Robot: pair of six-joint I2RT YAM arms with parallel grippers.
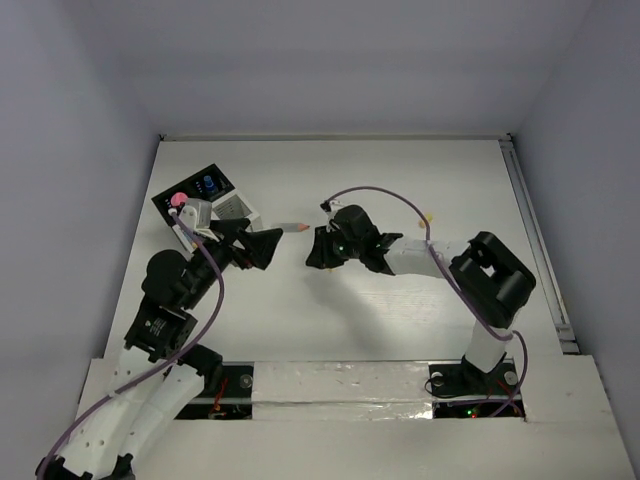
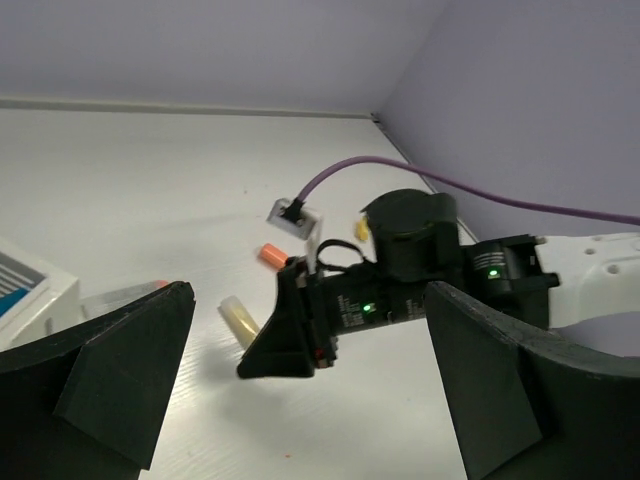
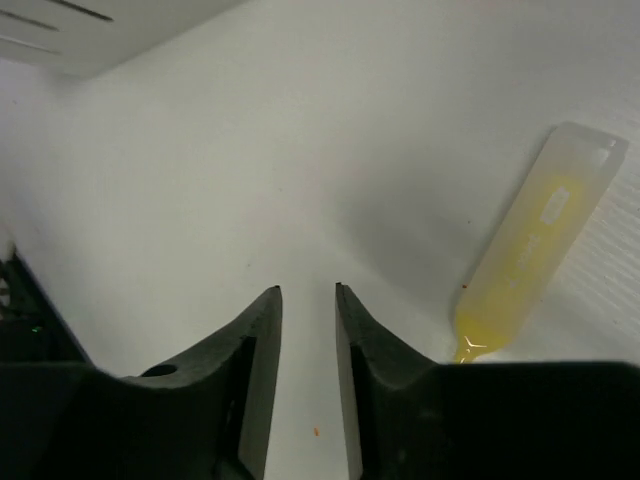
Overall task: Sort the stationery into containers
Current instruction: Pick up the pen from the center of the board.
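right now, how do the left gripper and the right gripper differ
The left gripper stands wide open; the right gripper is almost closed, with only a thin gap showing. The left gripper is beside the organizer; the right gripper is mid-table, next to a yellow highlighter. Both are black and hold nothing.

A white table [image 1: 400, 330] fills the centre, with pale lavender walls [image 1: 70, 100] at the top and sides. A metal rail [image 1: 540, 250] runs down the right edge. Along the bottom lies a white strip [image 1: 340, 385], possibly taped.
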